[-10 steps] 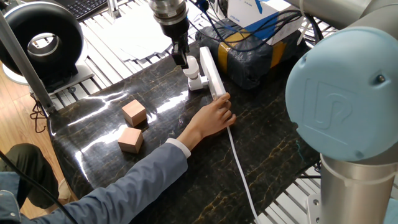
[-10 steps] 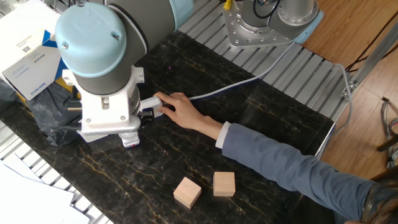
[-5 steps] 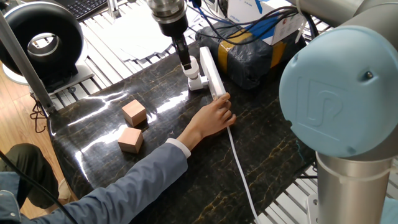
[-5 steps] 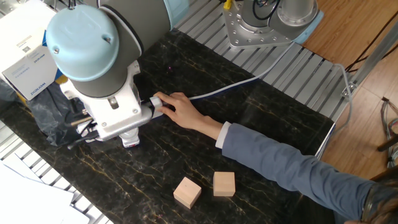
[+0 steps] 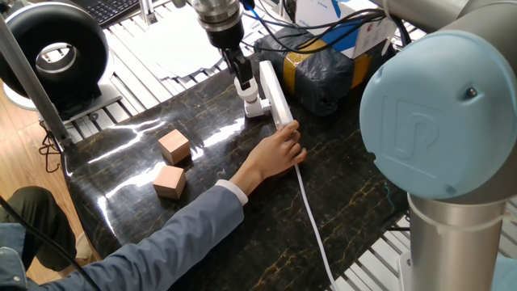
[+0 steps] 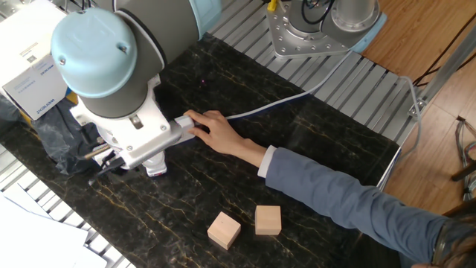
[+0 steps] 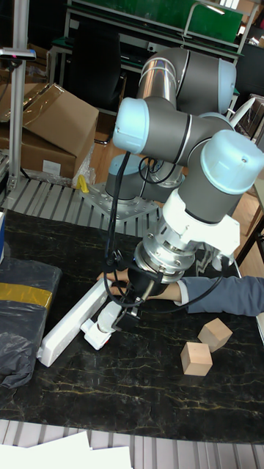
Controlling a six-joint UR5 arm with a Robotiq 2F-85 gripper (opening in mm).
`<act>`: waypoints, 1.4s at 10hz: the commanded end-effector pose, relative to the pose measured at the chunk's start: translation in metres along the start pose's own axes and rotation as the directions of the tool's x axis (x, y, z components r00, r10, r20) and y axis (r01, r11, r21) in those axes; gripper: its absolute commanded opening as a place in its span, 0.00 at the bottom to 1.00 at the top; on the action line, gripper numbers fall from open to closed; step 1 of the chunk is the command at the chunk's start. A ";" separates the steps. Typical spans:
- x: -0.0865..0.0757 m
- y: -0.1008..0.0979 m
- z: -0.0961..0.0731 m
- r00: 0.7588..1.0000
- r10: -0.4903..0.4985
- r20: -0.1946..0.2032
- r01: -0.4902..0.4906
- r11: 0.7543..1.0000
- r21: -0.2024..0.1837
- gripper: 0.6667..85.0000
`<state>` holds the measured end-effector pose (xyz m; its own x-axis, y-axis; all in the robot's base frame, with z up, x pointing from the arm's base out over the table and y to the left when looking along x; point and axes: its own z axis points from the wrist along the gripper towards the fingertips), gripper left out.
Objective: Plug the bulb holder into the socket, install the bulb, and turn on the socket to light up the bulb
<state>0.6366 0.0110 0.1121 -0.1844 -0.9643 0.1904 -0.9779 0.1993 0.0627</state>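
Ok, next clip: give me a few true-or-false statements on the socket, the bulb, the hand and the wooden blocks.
1. A person's hand rests on the socket's cable end. True.
2. The gripper is at the bulb, standing in the bulb holder beside the socket. True.
3. The two wooden blocks are stacked. False: they sit side by side on the table.
4. The dark wrapped box lies between the blocks and the socket. False: it is beyond the socket.

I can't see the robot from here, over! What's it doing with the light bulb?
Gripper shut on the bulb, which stands in the bulb holder beside the socket. Person's hand steadies the socket's end. Not lit.
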 end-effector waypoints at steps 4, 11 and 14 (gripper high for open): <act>0.006 0.007 0.004 0.999 -0.050 -0.020 0.050 0.999 -0.018 0.65; 0.006 0.005 0.006 0.999 0.032 -0.016 -0.032 0.999 -0.006 0.43; 0.006 0.006 0.006 0.991 0.129 -0.023 -0.129 0.992 -0.003 0.39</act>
<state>0.6298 0.0029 0.1077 -0.2380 -0.9450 0.2246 -0.9653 0.2556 0.0529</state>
